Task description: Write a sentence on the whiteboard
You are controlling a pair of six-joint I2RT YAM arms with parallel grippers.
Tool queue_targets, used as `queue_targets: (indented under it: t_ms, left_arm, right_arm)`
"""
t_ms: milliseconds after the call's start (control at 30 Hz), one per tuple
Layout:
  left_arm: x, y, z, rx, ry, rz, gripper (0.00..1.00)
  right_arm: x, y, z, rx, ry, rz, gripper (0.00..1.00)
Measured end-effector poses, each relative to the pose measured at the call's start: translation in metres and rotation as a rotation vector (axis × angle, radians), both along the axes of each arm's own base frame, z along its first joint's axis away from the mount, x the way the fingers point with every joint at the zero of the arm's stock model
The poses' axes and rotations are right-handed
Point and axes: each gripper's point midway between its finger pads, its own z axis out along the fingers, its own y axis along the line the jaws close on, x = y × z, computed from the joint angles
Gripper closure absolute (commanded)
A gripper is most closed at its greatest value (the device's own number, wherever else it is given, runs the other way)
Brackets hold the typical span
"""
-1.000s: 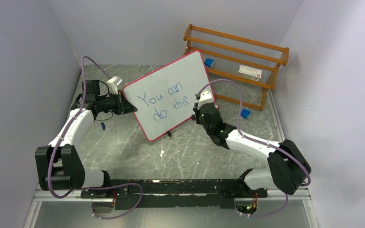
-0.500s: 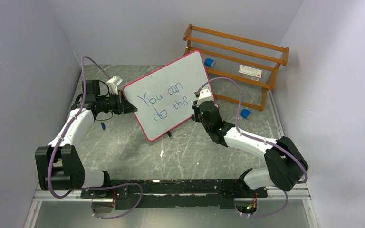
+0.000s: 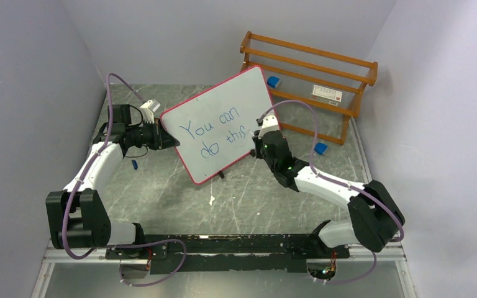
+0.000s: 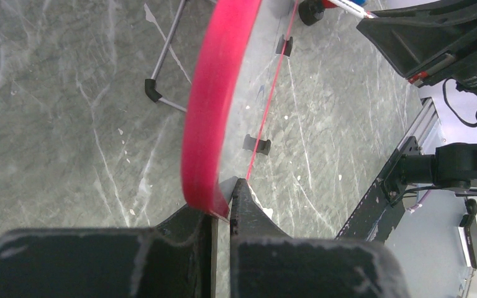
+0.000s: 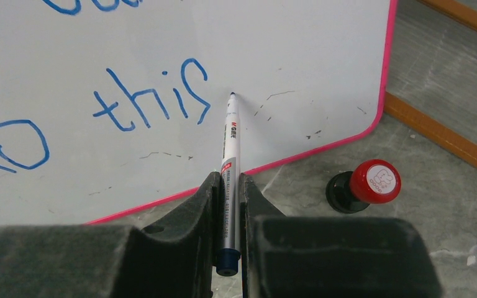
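The whiteboard (image 3: 223, 105), white with a pink-red frame, stands tilted at the table's middle. The sentence (image 3: 216, 136) reads "You can do this" in blue, in two lines. My left gripper (image 3: 166, 141) is shut on the board's left edge; the left wrist view shows its jaws pinching the red frame (image 4: 214, 112). My right gripper (image 3: 258, 144) is shut on a white marker (image 5: 230, 155). The marker tip is at the board surface just right of the word "this" (image 5: 152, 102); I cannot tell if it touches.
A wooden rack (image 3: 313, 68) stands behind the board at the back right, with a white and red box (image 3: 327, 94) on it. Small blue items (image 3: 320, 148) lie near it. A red-capped stamp (image 5: 366, 185) stands right of the board's corner. A small blue cap (image 3: 135, 164) lies at the left.
My right gripper with the marker has barely moved; it is past the end of "this". The left arm and board have not moved.
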Motion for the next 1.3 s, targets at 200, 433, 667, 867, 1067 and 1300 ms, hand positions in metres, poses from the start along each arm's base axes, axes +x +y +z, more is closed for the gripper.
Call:
queue_targets:
  t_ms: [200,433,667,867,1067,1300]
  left_arm:
    - [0.000,0.000,0.001,-0.001,0.000,0.002,0.91]
    - [0.004,0.006,-0.003,0.038,-0.008,0.032,0.68]
    - [0.008,0.018,-0.001,0.108,-0.030,0.105,0.50]
    - [0.005,0.024,0.019,0.129,-0.051,0.162,0.37]
    - [0.004,0.039,0.078,0.164,-0.169,0.278,0.25]
    - [-0.016,0.091,0.108,0.288,-0.214,0.619,0.14]
  right_arm:
    - [-0.007,-0.005,0.032,0.062,-0.048,-0.007,1.00]
    - [-0.021,-0.016,0.069,0.130,-0.102,-0.014,1.00]
    - [-0.038,-0.028,0.092,0.169,-0.127,-0.014,1.00]
    - [-0.052,-0.036,0.109,0.205,-0.145,-0.001,1.00]
    - [-0.069,-0.044,0.132,0.265,-0.184,0.017,1.00]
    - [-0.094,-0.060,0.164,0.344,-0.258,0.040,1.00]
